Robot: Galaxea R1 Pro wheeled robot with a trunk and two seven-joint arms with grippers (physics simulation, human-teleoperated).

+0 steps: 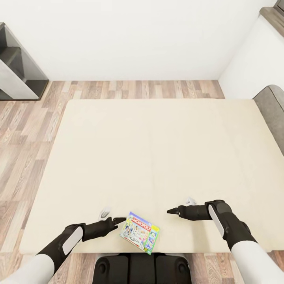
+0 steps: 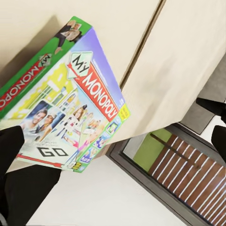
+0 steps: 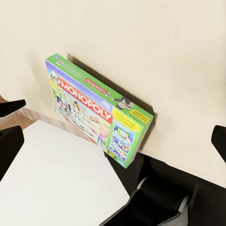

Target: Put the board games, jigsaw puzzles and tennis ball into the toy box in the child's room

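Observation:
A white-green "MONOPOLY" board game (image 1: 140,233) lies flat on the beige bed (image 1: 150,157), at its near edge, with one corner reaching the mattress rim. My left gripper (image 1: 113,219) sits just left of the box, open, its tips close to the box's left edge. The left wrist view shows the box (image 2: 66,103) between the spread black fingers (image 2: 10,143). My right gripper (image 1: 178,208) hovers open over bare mattress to the right of the box, pointing toward it. In the right wrist view the game (image 3: 96,109) lies ahead of the open gripper (image 3: 114,132).
The grey headboard (image 1: 272,114) borders the bed on the right. A dark grey shelf unit (image 1: 19,75) stands on the wood-plank floor (image 1: 27,130) at the far left. A white wall closes the far side. My dark base (image 1: 142,269) is against the bed's near edge.

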